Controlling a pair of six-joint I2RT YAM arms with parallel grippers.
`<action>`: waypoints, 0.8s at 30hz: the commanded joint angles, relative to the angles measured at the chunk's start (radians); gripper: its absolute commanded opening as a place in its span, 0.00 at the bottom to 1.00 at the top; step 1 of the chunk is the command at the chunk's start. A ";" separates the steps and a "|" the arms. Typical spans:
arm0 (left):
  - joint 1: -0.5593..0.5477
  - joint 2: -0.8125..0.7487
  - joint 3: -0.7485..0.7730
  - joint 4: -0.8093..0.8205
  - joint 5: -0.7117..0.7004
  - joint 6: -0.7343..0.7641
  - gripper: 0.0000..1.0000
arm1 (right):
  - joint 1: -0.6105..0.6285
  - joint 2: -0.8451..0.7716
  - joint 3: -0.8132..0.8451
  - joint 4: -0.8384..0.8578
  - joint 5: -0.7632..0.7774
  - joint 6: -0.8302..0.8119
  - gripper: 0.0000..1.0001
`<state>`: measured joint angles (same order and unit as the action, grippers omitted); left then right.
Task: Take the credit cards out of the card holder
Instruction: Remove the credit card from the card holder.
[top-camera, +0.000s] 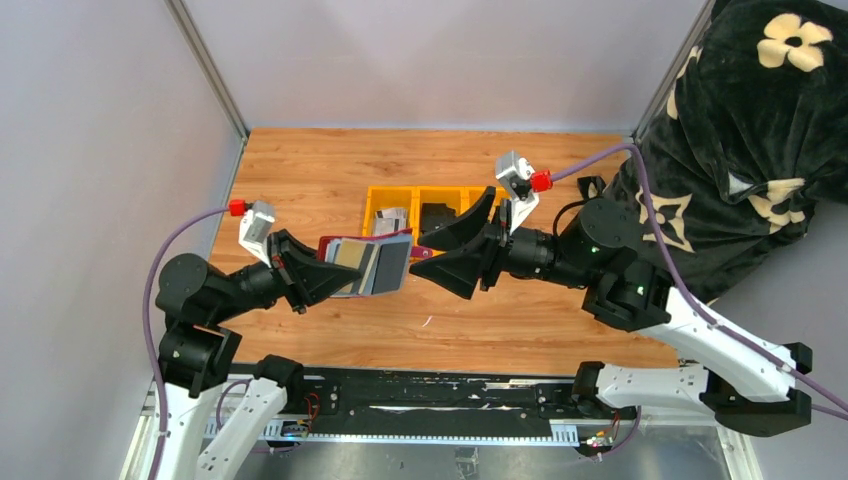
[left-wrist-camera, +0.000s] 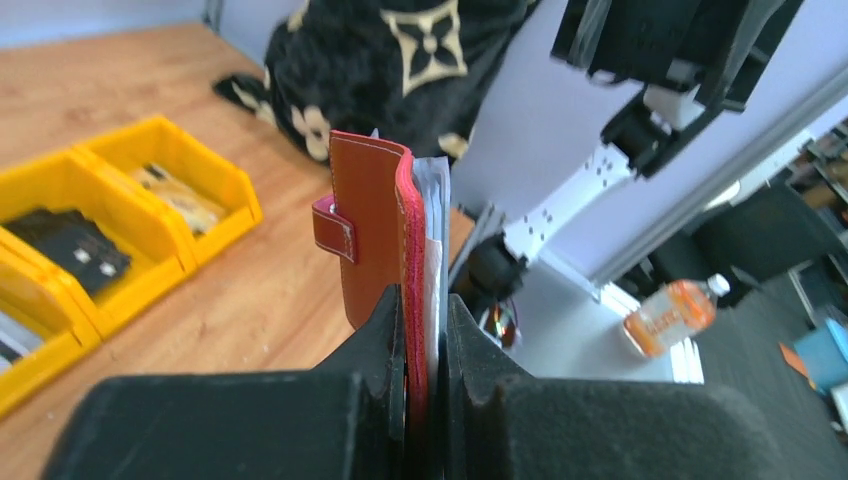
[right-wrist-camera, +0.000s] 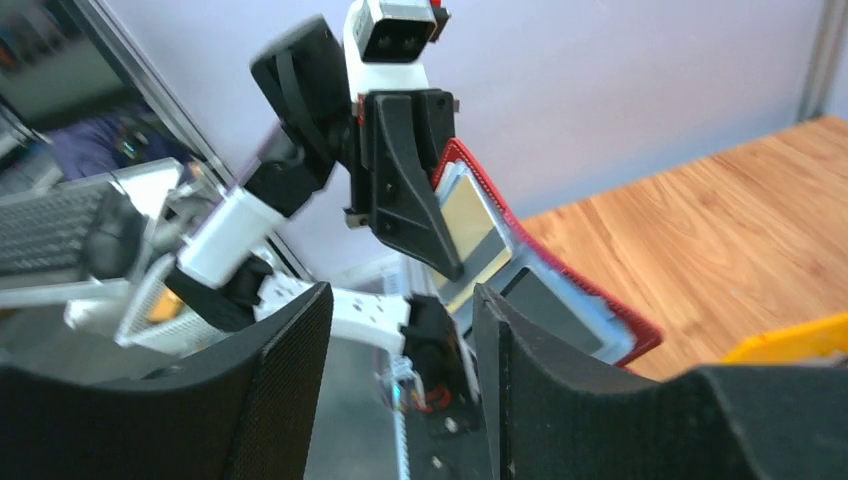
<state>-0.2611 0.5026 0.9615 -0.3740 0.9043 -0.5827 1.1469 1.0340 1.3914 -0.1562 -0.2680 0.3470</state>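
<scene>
The maroon card holder (top-camera: 334, 242) is held in the air above the table's middle, open toward the right arm. My left gripper (top-camera: 318, 270) is shut on its spine end (left-wrist-camera: 370, 215). Tan (top-camera: 350, 255) and grey credit cards (top-camera: 392, 262) sit in its pockets, and white card edges (left-wrist-camera: 433, 230) show in the left wrist view. My right gripper (top-camera: 428, 254) is open and empty, its jaws wide apart just right of the holder. In the right wrist view the holder's red edge (right-wrist-camera: 600, 290) and a tan card (right-wrist-camera: 470, 222) lie past the right gripper (right-wrist-camera: 400, 345).
Yellow bins (top-camera: 430, 192) with small dark and pale items stand behind the holder, and they also show in the left wrist view (left-wrist-camera: 150, 205). A black flowered blanket (top-camera: 760, 120) lies at the right. Grey walls enclose the wooden table (top-camera: 300, 170).
</scene>
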 joint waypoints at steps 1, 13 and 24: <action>0.000 -0.010 0.014 0.226 -0.108 -0.130 0.00 | 0.004 0.028 -0.119 0.246 -0.041 0.208 0.55; 0.000 -0.065 0.006 0.260 -0.070 -0.218 0.00 | -0.004 0.166 -0.125 0.397 -0.126 0.305 0.50; 0.000 -0.088 -0.024 0.225 -0.051 -0.196 0.00 | -0.053 0.196 -0.145 0.564 -0.211 0.415 0.40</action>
<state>-0.2604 0.4301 0.9440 -0.1627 0.8196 -0.7746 1.1130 1.2224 1.2457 0.3061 -0.4461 0.7216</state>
